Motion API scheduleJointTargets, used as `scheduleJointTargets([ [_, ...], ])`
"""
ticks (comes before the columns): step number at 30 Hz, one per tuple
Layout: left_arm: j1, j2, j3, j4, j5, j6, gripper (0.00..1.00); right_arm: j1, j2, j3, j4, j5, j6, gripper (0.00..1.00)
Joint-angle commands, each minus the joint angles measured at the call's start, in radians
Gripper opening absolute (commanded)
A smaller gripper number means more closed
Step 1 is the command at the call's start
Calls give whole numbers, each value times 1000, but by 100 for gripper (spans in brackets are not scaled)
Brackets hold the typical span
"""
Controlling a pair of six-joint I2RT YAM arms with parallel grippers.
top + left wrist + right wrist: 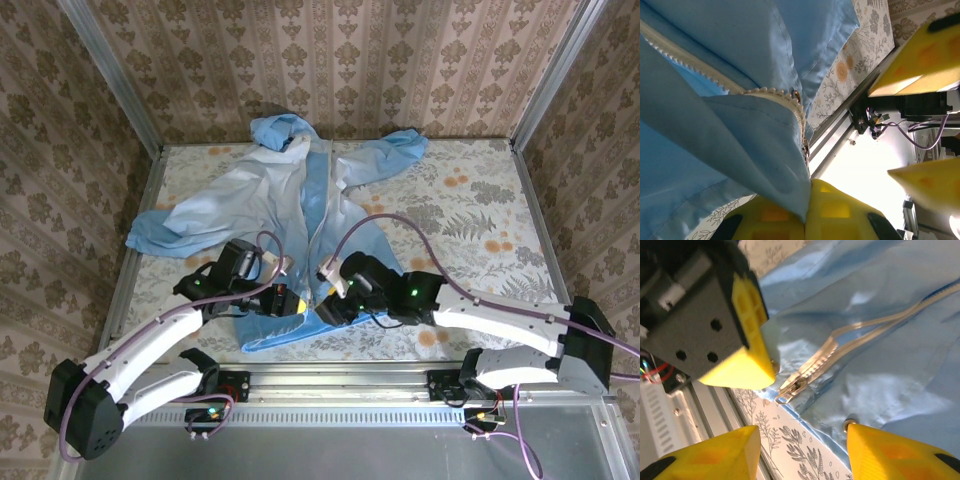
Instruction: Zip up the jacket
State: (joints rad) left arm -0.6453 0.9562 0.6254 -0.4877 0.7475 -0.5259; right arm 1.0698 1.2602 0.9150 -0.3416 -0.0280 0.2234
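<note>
One blue jacket (290, 190) lies spread out. The left gripper (807, 205) is shut tight on its near edge. The right gripper (802, 432) hangs open by the zipper pull (790, 388).

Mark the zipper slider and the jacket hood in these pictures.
zipper slider (796, 385), right wrist view, on its metal body near the bottom hem.
jacket hood (278, 131), top external view, on the middle of the bunched blue fabric.

Left claw (285, 300) crowds the jacket's (240, 195) zipper slider (792, 387).
</note>
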Motion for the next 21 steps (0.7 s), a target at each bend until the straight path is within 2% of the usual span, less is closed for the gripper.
scheduleJointTargets([
  [1,6,3,35,-39,35,30,0,35,60,33,-22,87,-84,50],
  [15,6,-8,37,-52,33,36,0,56,180,87,11,96,-111,49],
  [16,6,-8,38,-55,32,38,0,56,183,87,9,102,-113,47],
  [21,6,-11,46,-88,29,59,0,56,166,72,-7,140,-122,27],
])
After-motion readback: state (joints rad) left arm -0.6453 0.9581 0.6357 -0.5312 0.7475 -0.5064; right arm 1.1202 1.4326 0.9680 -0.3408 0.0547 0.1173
